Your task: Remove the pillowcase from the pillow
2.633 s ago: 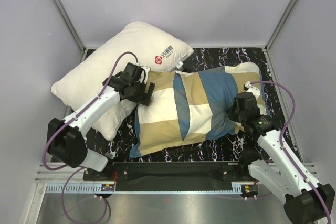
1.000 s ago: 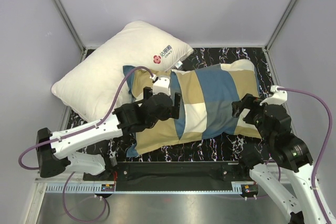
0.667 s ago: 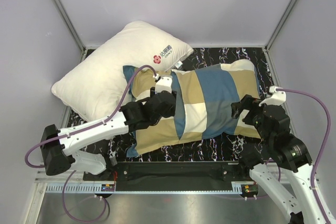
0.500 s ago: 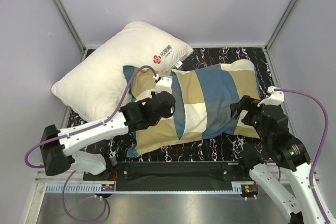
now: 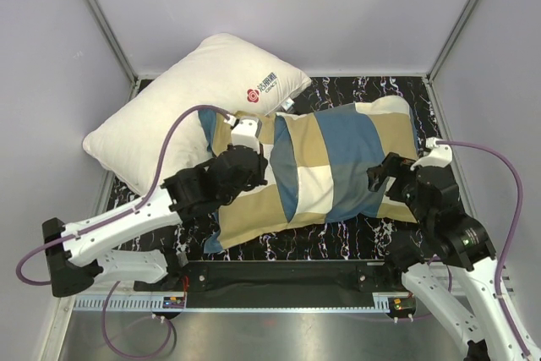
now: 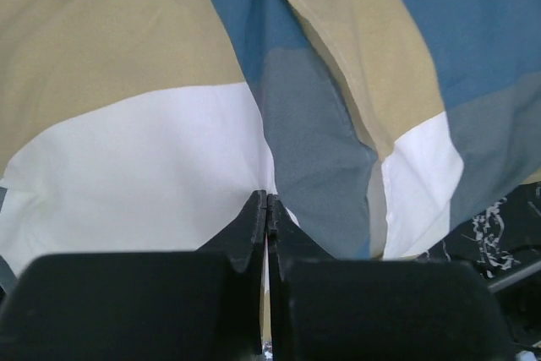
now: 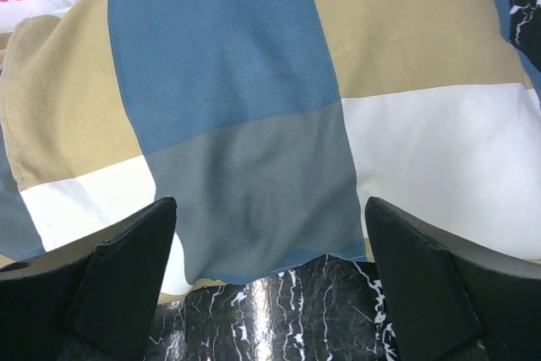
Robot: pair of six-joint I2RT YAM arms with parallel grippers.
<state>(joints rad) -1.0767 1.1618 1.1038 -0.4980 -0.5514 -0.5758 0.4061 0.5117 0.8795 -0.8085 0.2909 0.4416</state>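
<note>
We see a black bench (image 5: pixel 359 90) with white marble veining. On it, mid-bench, lies the pillowcase (image 5: pixel 338 154), checked teal, tan and cream, with a cream check at its far right corner. A white logo pillow (image 5: pixel 161 120) lies back left, touching it.

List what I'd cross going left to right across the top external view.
white logo pillow → left gripper, shut above the cover's left part → pillowcase, its blue middle → right gripper, open at the cover's right end.
</note>
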